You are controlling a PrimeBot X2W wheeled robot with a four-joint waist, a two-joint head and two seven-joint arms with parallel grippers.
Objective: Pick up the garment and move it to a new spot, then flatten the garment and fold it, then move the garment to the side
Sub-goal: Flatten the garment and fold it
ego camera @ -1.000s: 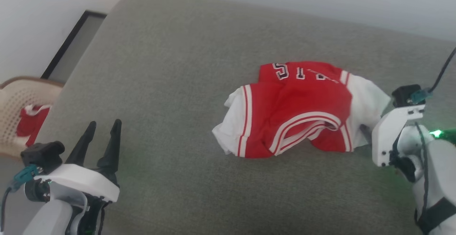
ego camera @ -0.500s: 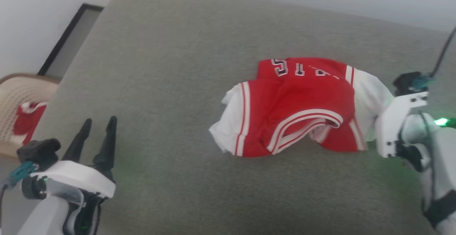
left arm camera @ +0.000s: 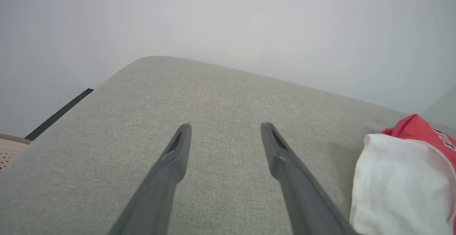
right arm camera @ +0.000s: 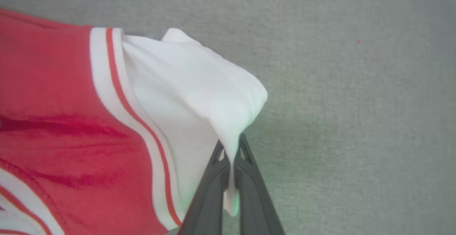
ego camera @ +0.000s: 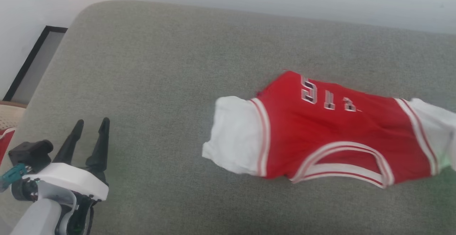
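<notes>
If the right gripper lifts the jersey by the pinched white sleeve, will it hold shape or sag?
Likely floppy: the jersey wrinkles, and its sleeve draws to a soft peak in the shut right gripper, so the rest should hang. Probably light, being thin cloth. It may drag on the textured grey table top.

Likely a home: grey cloth-covered table (ego camera: 160,67), plastic basket (ego camera: 11,113) beside.
</notes>
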